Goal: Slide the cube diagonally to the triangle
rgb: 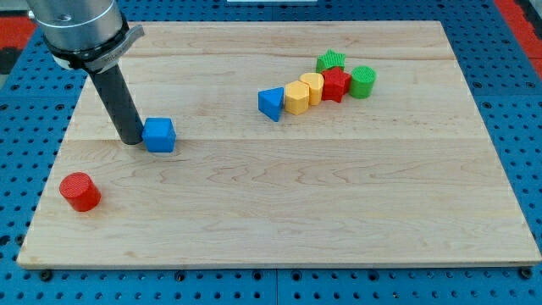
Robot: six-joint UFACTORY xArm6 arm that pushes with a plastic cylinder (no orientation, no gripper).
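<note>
A blue cube (159,135) sits on the wooden board at the view's left. My tip (132,141) rests on the board right against the cube's left side. A blue triangle (271,102) lies up and to the right of the cube, near the board's middle top. The triangle is the left end of a tight row of blocks.
Right of the triangle run a yellow hexagon (296,97), a yellow heart (312,86), a red star (335,84), a green star (331,61) and a green cylinder (362,81). A red cylinder (80,191) stands at the lower left. The wooden board (279,212) lies on a blue pegboard.
</note>
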